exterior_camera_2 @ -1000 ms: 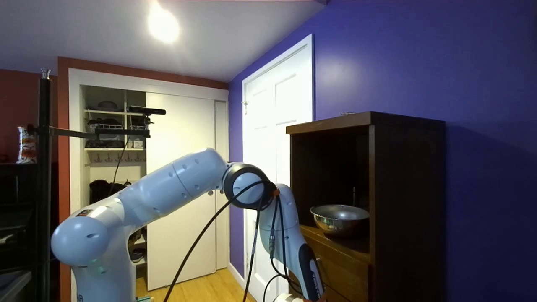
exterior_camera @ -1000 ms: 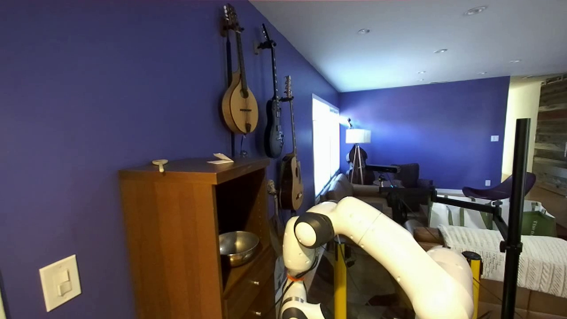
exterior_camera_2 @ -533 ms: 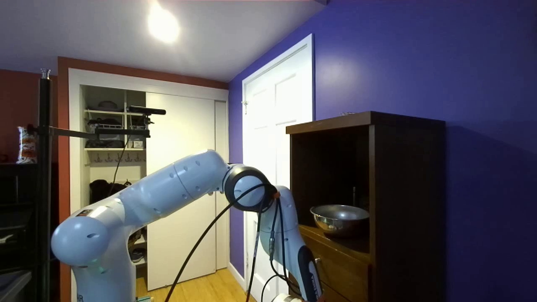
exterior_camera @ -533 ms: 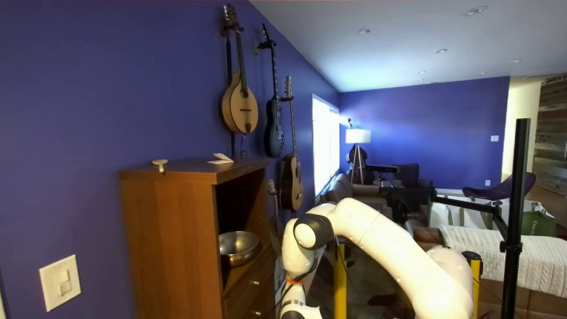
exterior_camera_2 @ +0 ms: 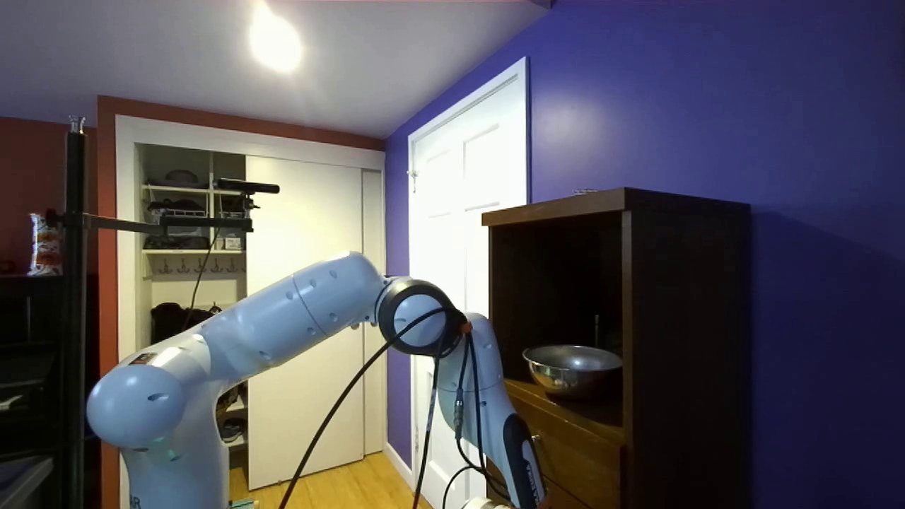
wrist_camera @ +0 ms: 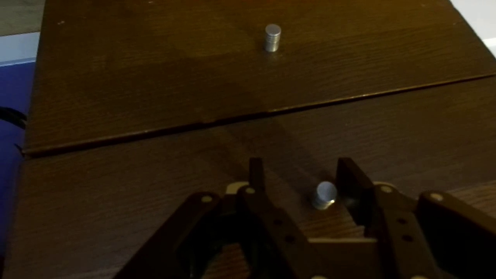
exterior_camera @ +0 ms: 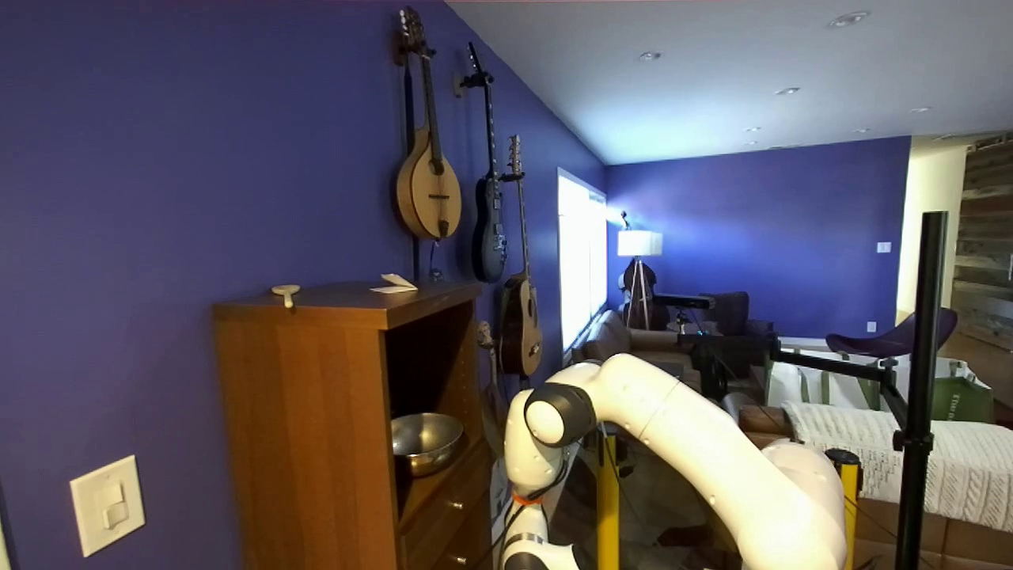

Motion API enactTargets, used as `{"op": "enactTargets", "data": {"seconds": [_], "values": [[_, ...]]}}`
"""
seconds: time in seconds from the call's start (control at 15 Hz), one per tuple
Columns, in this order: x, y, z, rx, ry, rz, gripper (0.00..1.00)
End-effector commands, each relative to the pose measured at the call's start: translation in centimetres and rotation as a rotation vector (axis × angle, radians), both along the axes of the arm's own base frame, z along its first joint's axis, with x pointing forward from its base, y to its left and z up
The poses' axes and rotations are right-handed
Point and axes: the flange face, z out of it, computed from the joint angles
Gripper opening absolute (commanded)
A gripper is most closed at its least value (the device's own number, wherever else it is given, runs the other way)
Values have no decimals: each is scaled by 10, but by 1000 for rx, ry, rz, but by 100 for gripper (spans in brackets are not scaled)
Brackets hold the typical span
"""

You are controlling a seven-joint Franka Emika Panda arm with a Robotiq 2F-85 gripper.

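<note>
In the wrist view my gripper (wrist_camera: 300, 174) comes in from the bottom, its jaws partly apart on either side of a small round metal knob (wrist_camera: 324, 195). This knob stands on a dark wooden drawer front (wrist_camera: 135, 186) and lies much closer to the right finger (wrist_camera: 350, 182); whether it touches that finger I cannot tell. A gap separates it from the left finger (wrist_camera: 256, 172). Beyond a seam, a second drawer front (wrist_camera: 147, 81) carries another metal knob (wrist_camera: 272, 38). Both exterior views cut off the gripper below their lower edge; the arm (exterior_camera: 688, 427) bends down beside the drawers.
The wooden cabinet (exterior_camera: 309, 435) has an open compartment above its drawers, holding a metal bowl (exterior_camera_2: 565, 378). Black cables (exterior_camera_2: 339, 403) loop from the arm. A yellow post (exterior_camera: 608, 507) stands behind the arm. A white door (exterior_camera_2: 466, 184) is near the cabinet.
Over the first half second the arm has dipped very slightly; since then it has hardly moved. The bowl and cabinet have stayed where they were.
</note>
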Motion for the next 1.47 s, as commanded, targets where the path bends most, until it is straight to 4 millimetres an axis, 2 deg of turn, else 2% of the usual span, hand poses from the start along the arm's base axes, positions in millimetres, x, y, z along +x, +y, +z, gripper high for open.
{"op": "enactTargets", "data": {"seconds": [0.0,0.07,0.13,0.4,0.47,0.8,1.13,1.4], "values": [[2,6,3,-20,-18,38,45],[2,7,3,-20,-20,42,42],[2,8,4,-21,-21,45,34],[1,13,7,-25,-33,60,19],[1,14,7,-27,-36,65,22],[0,13,12,-45,-56,92,24],[-2,11,19,-50,-77,105,40],[-4,10,24,-55,-90,112,36]]}}
